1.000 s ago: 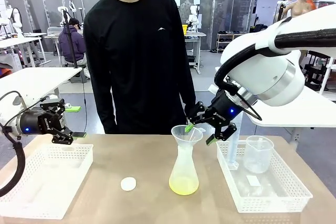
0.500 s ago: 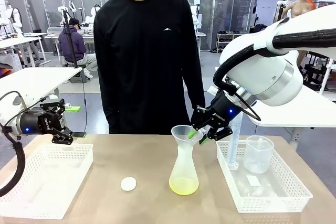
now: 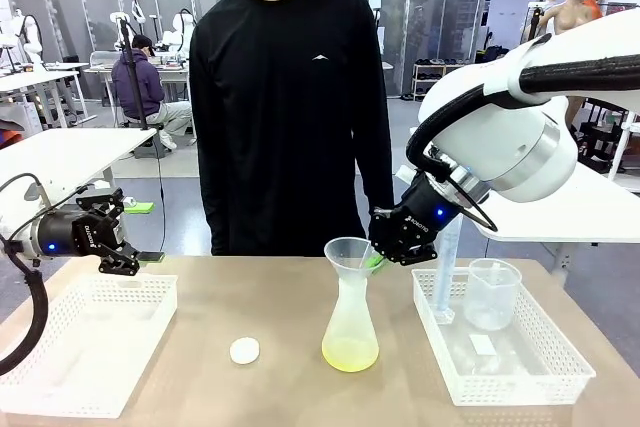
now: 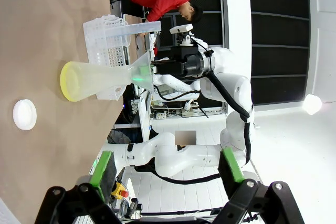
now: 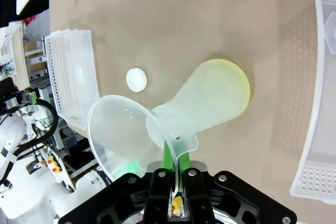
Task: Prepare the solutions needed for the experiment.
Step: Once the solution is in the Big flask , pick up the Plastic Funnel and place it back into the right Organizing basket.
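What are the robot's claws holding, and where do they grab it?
The right claw is pinched shut on the rim of the funnel sitting in the flask. The left claw is open and holds nothing.

Left gripper (image 3: 143,232) hangs at 9 o'clock, jaws wide apart. Right gripper (image 3: 380,260), reaching in from 2 o'clock, pinches the funnel (image 3: 350,319) rim.

Pale yellow-green solutions (image 3: 350,353), white disc (image 3: 244,350), white perforated L tray (image 3: 70,392), tan table (image 3: 270,297), poss. frosted flask (image 3: 352,299).
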Controlling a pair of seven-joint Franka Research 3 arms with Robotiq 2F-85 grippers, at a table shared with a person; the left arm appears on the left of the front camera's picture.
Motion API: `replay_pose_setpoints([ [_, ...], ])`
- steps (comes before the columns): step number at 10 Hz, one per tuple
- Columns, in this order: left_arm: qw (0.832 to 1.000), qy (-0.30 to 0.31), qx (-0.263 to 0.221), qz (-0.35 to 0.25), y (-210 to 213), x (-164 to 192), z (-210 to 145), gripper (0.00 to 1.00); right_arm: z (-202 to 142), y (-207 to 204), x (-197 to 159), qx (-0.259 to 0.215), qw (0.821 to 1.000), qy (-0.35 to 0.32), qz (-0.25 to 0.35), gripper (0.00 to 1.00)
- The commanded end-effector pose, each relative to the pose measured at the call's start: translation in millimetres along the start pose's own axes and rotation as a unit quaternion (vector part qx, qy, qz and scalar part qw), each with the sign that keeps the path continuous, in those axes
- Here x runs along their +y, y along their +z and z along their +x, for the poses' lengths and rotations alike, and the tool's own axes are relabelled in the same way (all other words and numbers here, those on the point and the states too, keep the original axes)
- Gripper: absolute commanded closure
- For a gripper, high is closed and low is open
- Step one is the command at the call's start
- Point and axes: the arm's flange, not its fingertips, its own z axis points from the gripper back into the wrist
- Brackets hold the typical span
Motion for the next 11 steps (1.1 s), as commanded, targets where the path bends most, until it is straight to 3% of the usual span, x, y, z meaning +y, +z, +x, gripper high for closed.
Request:
replay_pose_setpoints([
  [1,1.0,-0.005,0.004,0.002,0.5,-1.6,-1.0,0.0,3.0,-0.2,3.6,0.007,1.0,-0.012,-0.01,1.0],
  [9,1.0,-0.005,0.004,0.002,0.5,-1.6,-1.0,0.0,-28.5,31.0,21.5,-0.044,0.998,0.026,-0.02,1.0],
  [11,1.0,-0.005,0.004,0.002,0.5,-1.6,-1.0,0.0,-33.1,41.9,28.0,-0.043,0.998,0.047,0.005,1.0],
])
